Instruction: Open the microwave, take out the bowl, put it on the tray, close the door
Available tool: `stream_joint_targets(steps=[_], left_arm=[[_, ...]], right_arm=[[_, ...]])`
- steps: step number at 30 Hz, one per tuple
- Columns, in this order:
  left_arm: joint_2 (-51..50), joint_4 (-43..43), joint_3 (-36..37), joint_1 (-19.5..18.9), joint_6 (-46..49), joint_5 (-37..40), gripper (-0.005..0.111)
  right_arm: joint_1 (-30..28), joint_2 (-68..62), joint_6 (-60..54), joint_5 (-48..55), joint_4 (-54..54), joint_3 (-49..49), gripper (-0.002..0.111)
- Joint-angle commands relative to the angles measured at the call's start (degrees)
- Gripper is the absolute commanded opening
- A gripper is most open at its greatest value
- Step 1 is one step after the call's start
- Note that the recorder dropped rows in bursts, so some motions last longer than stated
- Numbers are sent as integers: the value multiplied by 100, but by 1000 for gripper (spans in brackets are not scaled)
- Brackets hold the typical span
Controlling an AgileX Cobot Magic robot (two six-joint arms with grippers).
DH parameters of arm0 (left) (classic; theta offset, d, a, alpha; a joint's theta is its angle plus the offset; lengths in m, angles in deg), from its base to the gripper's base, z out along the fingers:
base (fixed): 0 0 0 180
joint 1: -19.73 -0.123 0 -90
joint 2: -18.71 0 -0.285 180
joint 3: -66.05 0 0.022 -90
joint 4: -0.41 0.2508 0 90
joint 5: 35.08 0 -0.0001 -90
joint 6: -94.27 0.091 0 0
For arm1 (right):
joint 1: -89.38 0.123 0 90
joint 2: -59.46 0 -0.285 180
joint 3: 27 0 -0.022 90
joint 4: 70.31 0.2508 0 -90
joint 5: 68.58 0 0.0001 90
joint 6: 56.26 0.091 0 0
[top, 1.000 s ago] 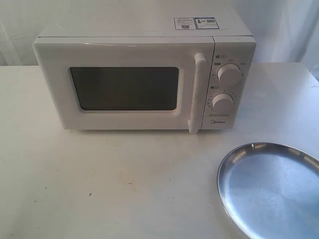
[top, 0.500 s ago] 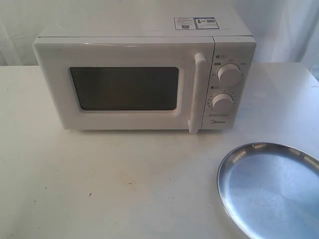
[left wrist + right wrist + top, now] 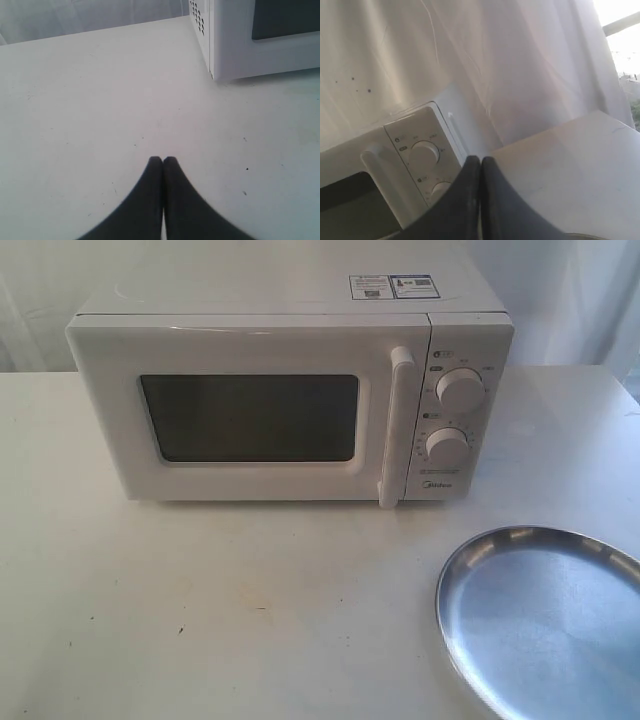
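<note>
Opening stage. The left gripper (image 3: 163,160) and right gripper (image 3: 481,160) are both pressed shut and empty. The microwave (image 3: 290,400) stands ahead of each, door (image 3: 250,415) closed. The bowl is unseen; the tray (image 3: 545,620) lies on the right gripper's side. Risk: pulling the handle (image 3: 397,430) may drag the unbraced oven.

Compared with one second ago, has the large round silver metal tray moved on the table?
No. The large round silver metal tray keeps the same gap below and right of the white boxy microwave, which also stayed put.
</note>
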Motion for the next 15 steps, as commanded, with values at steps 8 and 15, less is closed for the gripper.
stream_joint_targets(steps=[8,15], left_arm=[[12,-20,-6,5,-37,-7,0],[12,-20,-6,5,-37,-7,0]], right_arm=[[410,29,2249,-1613,-1393,-154,0],[675,-276,3652,-3631,-5116,-1339,0]])
